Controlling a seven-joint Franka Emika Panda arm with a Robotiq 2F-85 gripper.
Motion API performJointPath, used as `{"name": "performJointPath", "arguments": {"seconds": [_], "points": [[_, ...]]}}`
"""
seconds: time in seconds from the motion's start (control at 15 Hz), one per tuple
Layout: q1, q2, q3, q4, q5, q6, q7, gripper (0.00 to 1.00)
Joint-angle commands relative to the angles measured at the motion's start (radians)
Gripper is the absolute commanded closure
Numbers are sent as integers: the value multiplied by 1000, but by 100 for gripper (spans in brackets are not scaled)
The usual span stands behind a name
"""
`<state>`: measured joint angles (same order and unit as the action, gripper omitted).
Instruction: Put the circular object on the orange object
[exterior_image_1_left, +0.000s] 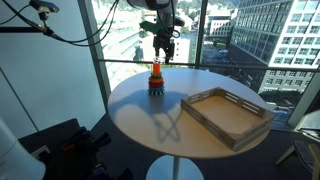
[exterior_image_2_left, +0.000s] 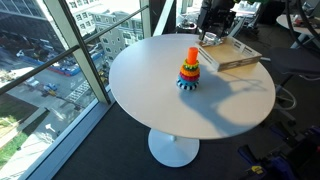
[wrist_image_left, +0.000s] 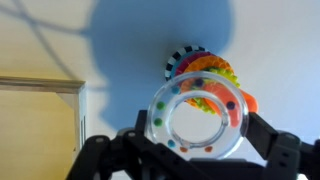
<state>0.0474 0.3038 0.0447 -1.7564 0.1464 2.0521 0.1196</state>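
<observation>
The circular object (wrist_image_left: 159, 118) is a clear pale ring with small coloured beads inside it. My gripper (wrist_image_left: 198, 138) is shut on it, one finger at each side. Through and beside the ring, the wrist view shows the stacking toy (wrist_image_left: 200, 66) below, with its orange piece (wrist_image_left: 246, 101) just right of the ring. In both exterior views the toy (exterior_image_1_left: 156, 80) (exterior_image_2_left: 189, 70) stands upright on the round white table (exterior_image_1_left: 140, 125) (exterior_image_2_left: 200, 115), orange piece on top (exterior_image_2_left: 192, 54). My gripper (exterior_image_1_left: 163, 47) (exterior_image_2_left: 214, 28) hangs a little above the toy, and the ring can just be made out in the second exterior view.
A large wooden tray (exterior_image_1_left: 226, 116) (exterior_image_2_left: 236, 56) lies on the table beside the toy, and its corner shows in the wrist view (wrist_image_left: 40, 110). Floor-to-ceiling windows stand right behind the table edge. The floor around the pedestal is bare.
</observation>
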Motion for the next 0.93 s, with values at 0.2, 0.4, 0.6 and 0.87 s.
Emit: {"name": "performJointPath", "arguments": {"seconds": [0.2,0.4,0.6,0.87], "points": [[14,4,1,6,-18,2,14,30],[31,14,6,16,-28,-2,18,30],[49,28,8,25,-38,-3,22,30],[66,42,5,34,-62,18,34,30]]}}
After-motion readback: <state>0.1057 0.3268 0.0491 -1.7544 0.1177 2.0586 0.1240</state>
